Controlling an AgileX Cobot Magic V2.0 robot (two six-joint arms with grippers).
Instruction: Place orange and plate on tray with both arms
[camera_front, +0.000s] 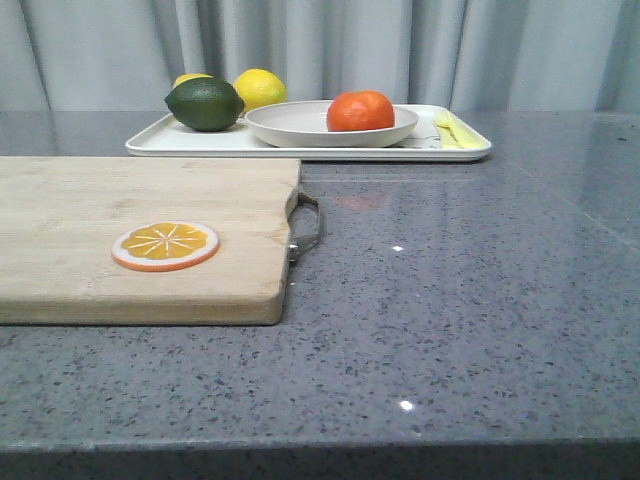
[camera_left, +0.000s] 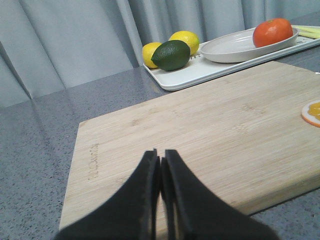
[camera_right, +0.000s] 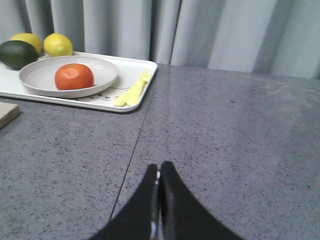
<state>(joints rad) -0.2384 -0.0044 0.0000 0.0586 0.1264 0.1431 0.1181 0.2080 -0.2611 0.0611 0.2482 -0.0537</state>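
Note:
The orange (camera_front: 360, 111) lies in the off-white plate (camera_front: 290, 128), and the plate stands on the white tray (camera_front: 160, 141) at the back of the table. The left wrist view shows the orange (camera_left: 272, 32), the plate (camera_left: 230, 50) and the tray (camera_left: 190, 79) too, and so does the right wrist view: orange (camera_right: 74, 76), plate (camera_right: 40, 75), tray (camera_right: 135, 72). My left gripper (camera_left: 160, 156) is shut and empty above the near part of the cutting board. My right gripper (camera_right: 159, 167) is shut and empty over bare table, well short of the tray. Neither gripper shows in the front view.
A wooden cutting board (camera_front: 100, 210) with a metal handle (camera_front: 305, 228) lies at the left, an orange slice disc (camera_front: 165, 245) on it. On the tray are a dark green fruit (camera_front: 204, 104), two lemons (camera_front: 260, 88) and yellow cutlery (camera_front: 452, 131). A grey curtain hangs behind.

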